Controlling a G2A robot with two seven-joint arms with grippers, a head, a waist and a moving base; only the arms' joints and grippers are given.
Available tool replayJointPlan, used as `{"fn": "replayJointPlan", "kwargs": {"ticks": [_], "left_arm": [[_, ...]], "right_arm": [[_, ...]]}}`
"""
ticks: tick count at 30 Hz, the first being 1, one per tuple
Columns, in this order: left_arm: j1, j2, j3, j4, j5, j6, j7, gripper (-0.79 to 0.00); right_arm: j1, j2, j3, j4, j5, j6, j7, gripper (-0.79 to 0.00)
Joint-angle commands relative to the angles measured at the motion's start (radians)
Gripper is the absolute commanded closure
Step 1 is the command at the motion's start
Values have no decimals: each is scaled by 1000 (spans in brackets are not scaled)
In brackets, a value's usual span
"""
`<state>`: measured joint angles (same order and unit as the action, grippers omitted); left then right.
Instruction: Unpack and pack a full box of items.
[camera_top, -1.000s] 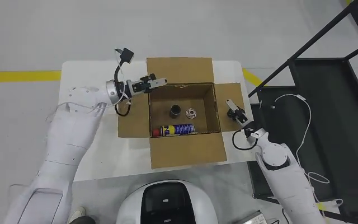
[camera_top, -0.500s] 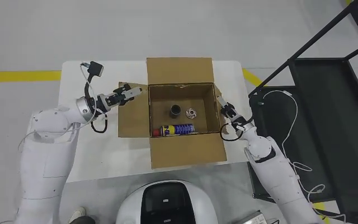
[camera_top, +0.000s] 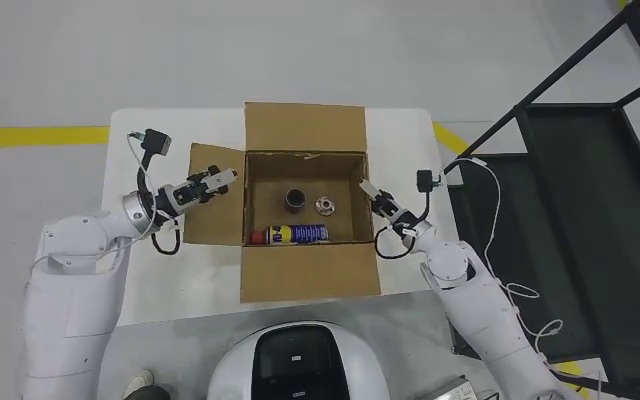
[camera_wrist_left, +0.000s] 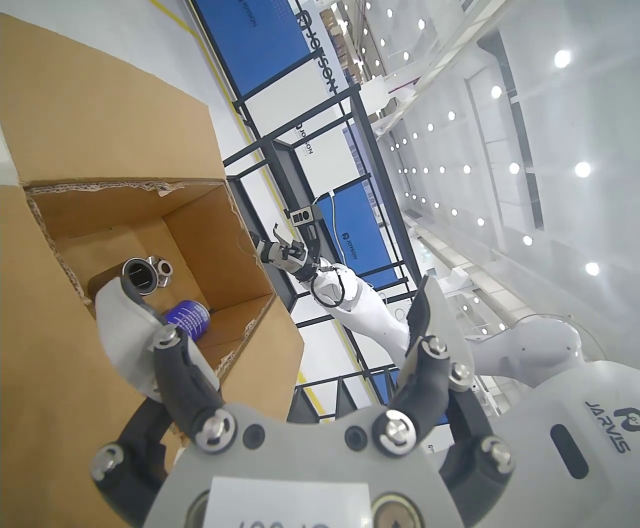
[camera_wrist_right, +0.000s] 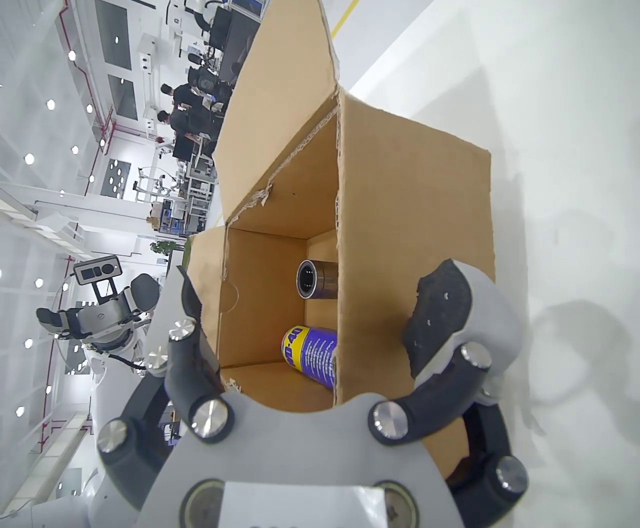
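1. A brown cardboard box (camera_top: 305, 127), open on a white table (camera_top: 165, 135), holds a blue-and-yellow spray can (camera_top: 290, 234), dark metal cylinder (camera_top: 295, 201) and silver fitting (camera_top: 324, 207).
2. The left gripper (camera_top: 228, 177) hangs open-fingered over its left flap (camera_top: 213, 218).
3. The right gripper (camera_top: 366, 190), fingers spread, straddles its right wall (camera_wrist_right: 415, 225).

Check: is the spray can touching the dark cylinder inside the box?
Apart. Top view shows bare floor of the box between the spray can and the dark cylinder.
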<state>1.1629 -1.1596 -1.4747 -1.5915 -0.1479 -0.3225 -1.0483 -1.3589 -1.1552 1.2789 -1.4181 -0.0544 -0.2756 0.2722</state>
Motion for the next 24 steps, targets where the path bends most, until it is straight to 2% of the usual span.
{"fn": "replayJointPlan", "kwargs": {"ticks": [1, 5, 10, 15, 19, 24], "left_arm": [[16, 3, -7, -3, -14, -12, 7, -785], [39, 9, -23, -12, -45, -30, -3, -785], [47, 18, -50, -17, -107, -55, -45, -785], [40, 33, -104, -1, -139, -62, -93, -785], [37, 44, -130, 8, -170, -70, -155, -785], [14, 59, -170, 94, -289, -77, -284, -785]], "right_arm": [[1, -2, -3, -2, 0, -3, -7, -785], [-20, 1, 24, -43, -15, -26, -20, -785], [-78, 13, 84, -160, -75, -36, -39, -785], [-145, 24, 122, -318, -117, -36, 44, -785], [-170, 28, 97, -407, -165, 0, 126, -785], [-147, 24, 29, -442, -260, 66, 159, -785]]}}
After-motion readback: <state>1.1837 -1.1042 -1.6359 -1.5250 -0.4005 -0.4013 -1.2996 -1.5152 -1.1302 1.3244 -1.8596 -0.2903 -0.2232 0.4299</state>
